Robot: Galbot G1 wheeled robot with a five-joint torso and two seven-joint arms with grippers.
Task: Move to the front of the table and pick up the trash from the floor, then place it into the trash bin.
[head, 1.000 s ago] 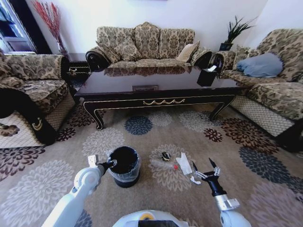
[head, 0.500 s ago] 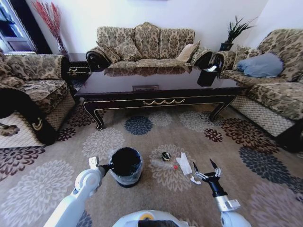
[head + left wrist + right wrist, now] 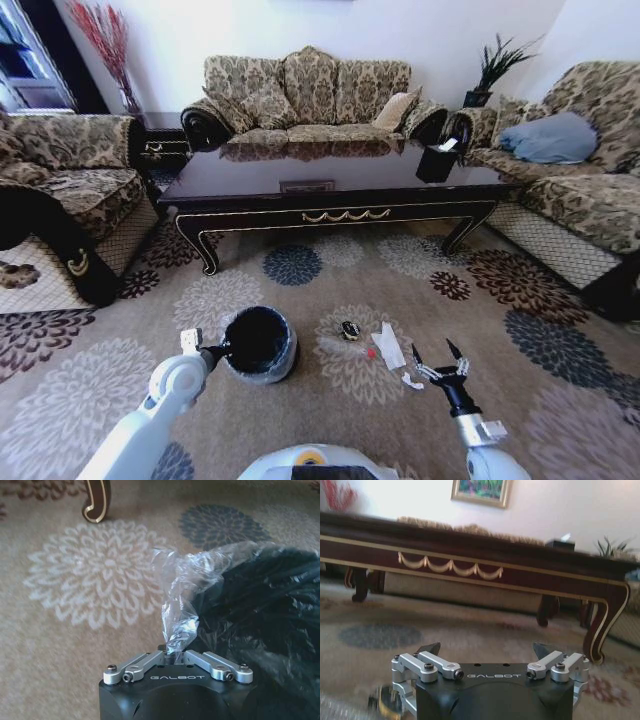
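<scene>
the trash bin (image 3: 259, 345) sits on the floor (image 3: 540, 330) in front of the table (image 3: 330, 185), tipped so its dark mouth faces up toward the head camera, and its inside reads as plain black — whether anything lies in it cannot be told. its translucent liner (image 3: 182, 592) is folded over the rim, and in the left wrist view a twisted bunch of that plastic rises from the bin's edge straight into the left gripper (image 3: 176, 655), which is clenched on it. the left arm reaches forward and low from the robot's left side, its gripper (image 3: 212, 352) touching the bin's near-left rim. the trash lies on a round medallion just right of the bin: a clear plastic bottle (image 3: 347, 348) with a red cap, a small dark round piece (image 3: 349, 329) just beyond it, a crumpled white tissue (image 3: 388, 346) beside them and small white scraps (image 3: 412, 380) nearer the robot. the right gripper (image 3: 440, 366) hangs close above the carpet just right of the scraps, fingers spread apart and gripping nothing — in its wrist view it points level toward the table's scroll-trimmed front.
</scene>
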